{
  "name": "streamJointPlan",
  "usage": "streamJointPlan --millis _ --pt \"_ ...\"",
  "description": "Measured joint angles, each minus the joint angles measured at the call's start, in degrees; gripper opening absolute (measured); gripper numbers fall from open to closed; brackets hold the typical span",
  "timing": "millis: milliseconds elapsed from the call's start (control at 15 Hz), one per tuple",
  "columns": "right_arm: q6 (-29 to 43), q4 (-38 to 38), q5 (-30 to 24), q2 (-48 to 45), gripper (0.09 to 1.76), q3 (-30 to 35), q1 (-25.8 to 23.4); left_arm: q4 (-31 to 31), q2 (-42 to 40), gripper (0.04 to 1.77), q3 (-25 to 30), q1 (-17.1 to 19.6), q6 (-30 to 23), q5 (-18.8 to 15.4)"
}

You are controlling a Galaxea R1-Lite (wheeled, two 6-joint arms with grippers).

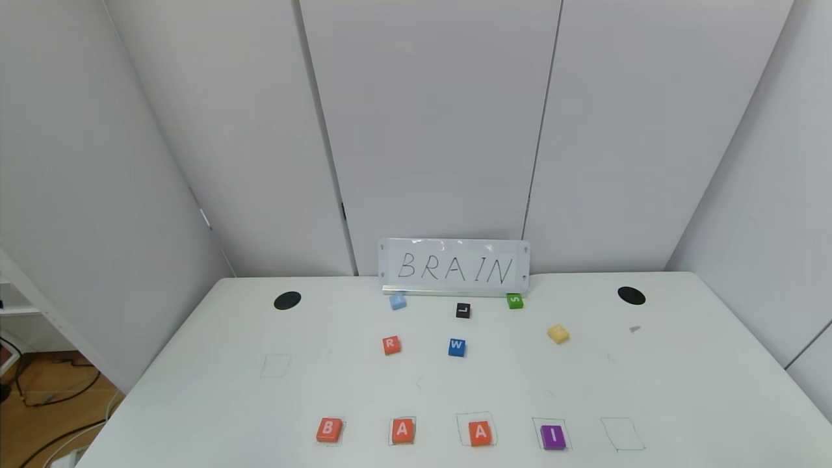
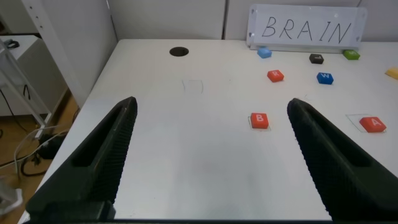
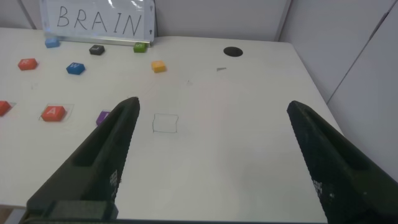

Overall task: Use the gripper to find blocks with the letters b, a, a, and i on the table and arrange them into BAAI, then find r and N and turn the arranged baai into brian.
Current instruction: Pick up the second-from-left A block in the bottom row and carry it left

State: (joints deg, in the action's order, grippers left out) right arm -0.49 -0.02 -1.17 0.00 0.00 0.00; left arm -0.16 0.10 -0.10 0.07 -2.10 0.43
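We are looking at a table [image 1: 195, 390] where the first word is already laid out: the four blocks [image 1: 329, 429] are sitting in a row along the near edge, spelling B, A, A, I from our left to our right. All four of them are lying on or at thin pencilled squares, which seem to be marking the slots for the letters. One more outline [image 1: 623, 434] is standing bare just right of the purple I, presumably kept for a fifth letter.

The orange r [image 1: 391, 345] is lying farther back, left of centre, near a blue W tile [image 1: 456, 347]. The pale-yellow N [image 1: 558, 333] is lying farther back on the right, well apart from the row; its letter is too faint for us to read with certainty. A sign [image 1: 454, 267] reading BRAIN is leaning against the wall behind them, serving as the spelling model.

Neither arm is showing in the head view. The left gripper [image 2: 211, 155] is hovering over the table's near left part with its jaws wide apart and nothing between them. The right gripper [image 3: 211, 155] is hovering over the near right part, likewise spread and holding nothing. We are judging that the rearranging into the longer word is not yet begun.
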Motion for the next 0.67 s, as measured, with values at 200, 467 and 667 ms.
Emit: streamJointPlan --millis 200,467,667 --pt "0.3 -0.1 0.0 0.0 1.71 0.0 0.0 -1.8 0.0 1.72 -0.5 0.0 0.3 0.0" --pt "3.6 1.4 -0.2 1.7 1.71 -7.9 0.0 -1.3 0.1 1.72 -5.1 0.0 1.0 -0.7" --pt "3.9 1.8 -0.2 7.4 1.71 -16.3 0.0 4.0 1.2 1.72 -11.9 0.0 2.0 -0.9"
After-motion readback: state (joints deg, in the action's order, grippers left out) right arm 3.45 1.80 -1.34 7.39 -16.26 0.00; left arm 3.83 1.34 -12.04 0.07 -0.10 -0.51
